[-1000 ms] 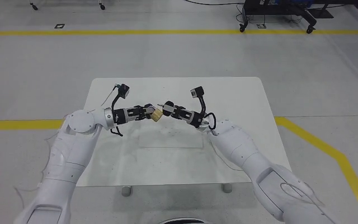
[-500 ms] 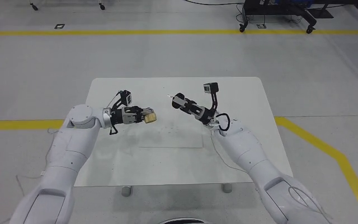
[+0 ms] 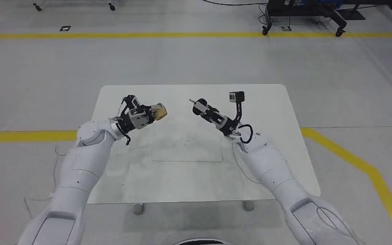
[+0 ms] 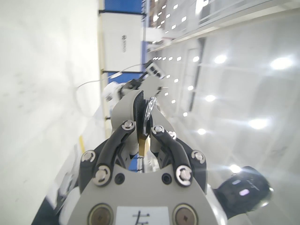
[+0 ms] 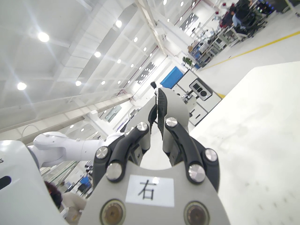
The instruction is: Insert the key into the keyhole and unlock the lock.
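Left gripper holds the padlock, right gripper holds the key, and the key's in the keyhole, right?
Not in the keyhole: the top view shows the key held apart from the padlock, a clear gap between them. The rest is right.

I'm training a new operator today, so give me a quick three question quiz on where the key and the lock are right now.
1. True or false: the key is already inside the lock.
2. Which arm holds the lock? A. left B. right C. neither
3. Fill in: the right gripper is shut on the ____.
Key: 1 false, the two are held apart. 2 A, it sits in the left gripper. 3 key.
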`<act>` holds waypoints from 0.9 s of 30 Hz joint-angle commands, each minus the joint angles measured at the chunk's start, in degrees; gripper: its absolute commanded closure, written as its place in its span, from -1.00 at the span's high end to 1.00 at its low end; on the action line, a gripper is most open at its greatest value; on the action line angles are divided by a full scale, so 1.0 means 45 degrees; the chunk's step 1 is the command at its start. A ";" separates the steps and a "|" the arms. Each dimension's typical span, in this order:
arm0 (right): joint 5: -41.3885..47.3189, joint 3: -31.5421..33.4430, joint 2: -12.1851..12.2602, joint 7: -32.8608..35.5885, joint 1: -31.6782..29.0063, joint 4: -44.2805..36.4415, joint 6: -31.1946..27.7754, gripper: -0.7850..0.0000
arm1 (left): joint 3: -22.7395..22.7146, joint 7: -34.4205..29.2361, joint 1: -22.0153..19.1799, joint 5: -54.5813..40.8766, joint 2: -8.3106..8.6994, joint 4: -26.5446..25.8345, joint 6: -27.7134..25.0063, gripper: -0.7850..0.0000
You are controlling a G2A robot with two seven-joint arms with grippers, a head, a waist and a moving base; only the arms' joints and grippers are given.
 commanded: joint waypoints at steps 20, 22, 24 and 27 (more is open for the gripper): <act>-0.1837 -0.0261 -0.0368 -0.4202 -0.1003 -0.1251 0.2551 -1.00 | 0.1004 0.2437 -0.0402 -0.2373 -0.0970 0.0603 -0.2204 -1.00; -0.2768 -0.0495 -0.0517 -0.5575 -0.1069 -0.1376 0.3561 -1.00 | 0.1035 0.4105 -0.0178 -0.1438 -0.1025 0.0490 -0.3693 -1.00; -0.2456 -0.0776 -0.0715 -0.6216 -0.1038 -0.1179 0.4538 -1.00 | 0.1185 0.5218 -0.0021 -0.0815 -0.1125 0.0277 -0.4662 -1.00; -0.2991 -0.1139 -0.0925 -0.6944 -0.0706 -0.0923 0.5393 -1.00 | 0.1348 0.6487 0.0088 0.0117 -0.1242 0.0181 -0.5765 -1.00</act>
